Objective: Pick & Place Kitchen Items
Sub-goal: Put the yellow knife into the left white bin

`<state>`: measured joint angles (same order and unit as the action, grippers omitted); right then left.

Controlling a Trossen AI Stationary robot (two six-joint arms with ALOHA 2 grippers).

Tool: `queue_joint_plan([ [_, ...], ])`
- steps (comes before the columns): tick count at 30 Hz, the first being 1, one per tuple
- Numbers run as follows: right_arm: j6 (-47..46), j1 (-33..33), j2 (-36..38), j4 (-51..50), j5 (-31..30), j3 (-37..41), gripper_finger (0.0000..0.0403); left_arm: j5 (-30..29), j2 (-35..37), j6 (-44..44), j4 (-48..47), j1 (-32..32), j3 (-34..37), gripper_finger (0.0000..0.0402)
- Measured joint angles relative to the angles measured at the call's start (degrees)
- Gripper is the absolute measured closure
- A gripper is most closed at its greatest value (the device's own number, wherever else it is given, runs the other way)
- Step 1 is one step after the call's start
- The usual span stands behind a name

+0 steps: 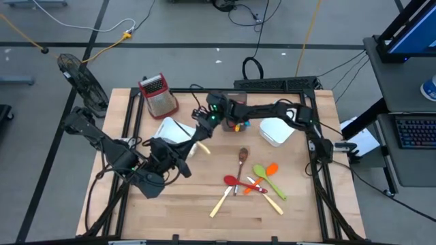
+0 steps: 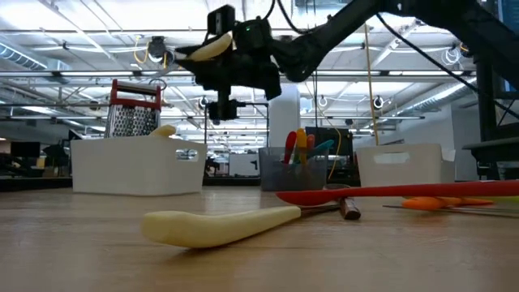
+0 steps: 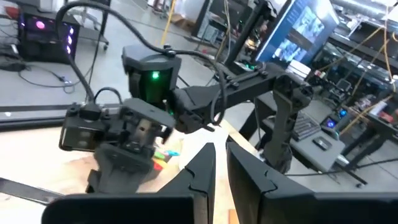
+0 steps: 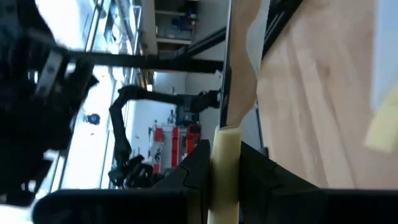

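Note:
My right gripper [image 1: 203, 136] reaches across from the table's right and is shut on a cream utensil [image 1: 201, 147], high above the table beside the left white bin [image 1: 174, 131]. In the low view the utensil's cream end [image 2: 209, 45] sticks out of the gripper [image 2: 231, 69]. My left gripper [image 1: 182, 160] is just near of it, empty, its fingers [image 3: 202, 177] almost together and pointing at the right arm's wrist. More utensils lie flat on the table: a brown wooden spoon [image 1: 243, 158], a green spoon [image 1: 262, 175], an orange one [image 1: 272, 169], a red one [image 1: 234, 180] and cream-handled cutlery [image 1: 221, 201]. My right gripper pinches the cream utensil's narrow handle [image 4: 224, 155] between its two fingers. The utensil runs on past the fingertips and widens into a broad metal blade [image 4: 244, 56]. It is lifted clear of the table.
A red-topped metal grater [image 1: 158, 95] stands at the far left. A grey container [image 2: 300, 166] with several utensils stands under the right arm, and a second white bin [image 1: 276, 131] to its right. One cream utensil [image 2: 219, 224] lies close to the table's near edge.

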<state>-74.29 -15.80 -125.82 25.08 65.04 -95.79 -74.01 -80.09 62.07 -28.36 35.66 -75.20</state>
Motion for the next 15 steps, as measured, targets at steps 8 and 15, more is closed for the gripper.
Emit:
queue_joint_plan([
  [8, -1.7, -0.7, -3.5, -5.9, 1.2, -4.7, 0.0361, -2.4, 0.0, 0.2, 0.1, 0.0, 0.0, 0.0360],
  [15, -4.4, -0.7, -5.4, -8.2, 1.2, -4.9, 0.0361, -2.6, 0.0, 0.2, 0.3, 0.0, 0.0, 0.0360],
])
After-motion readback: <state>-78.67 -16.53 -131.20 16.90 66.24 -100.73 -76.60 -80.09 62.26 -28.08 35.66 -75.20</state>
